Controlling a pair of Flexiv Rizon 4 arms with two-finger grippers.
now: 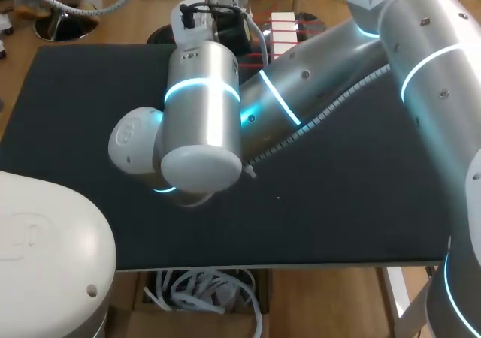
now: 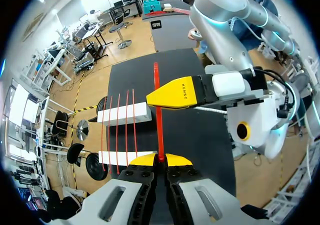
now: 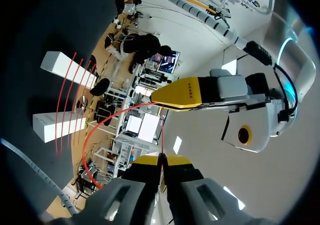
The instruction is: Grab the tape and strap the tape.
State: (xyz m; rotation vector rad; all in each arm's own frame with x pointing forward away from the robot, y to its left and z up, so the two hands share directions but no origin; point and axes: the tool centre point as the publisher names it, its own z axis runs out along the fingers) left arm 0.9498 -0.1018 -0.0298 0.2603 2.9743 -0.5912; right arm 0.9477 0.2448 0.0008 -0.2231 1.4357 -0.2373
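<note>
Both arms meet at the upper middle of the head view, over the far edge of the table [image 1: 75,113], and the reason looks plain: one length of tape [image 2: 159,130] is shared between them. The left gripper [image 2: 160,159] is clenched on one part of the tape, its yellow tips pressed together with the red line coming out between them. The right gripper [image 3: 161,160] is clamped the same way on another part. Holding it at two points would let the arms keep the span taut and steer it. Just beside the grippers stand two white blocks [image 2: 142,112], side by side with a gap between them, and five red strips [image 2: 118,130] lie across both. I judge that the held piece is meant to go down next to those, as a sixth. The blocks sit at the top of the head view, just right of centre. The tape itself is very thin, narrow and bright red, more like a ribbon or cord than a wide band. In the left wrist view it runs straight ahead from the fingers. In the right wrist view the rest of it hangs off to one side in a loose, slack loop, so it is limp and will likely need tension to lie flat.
</note>
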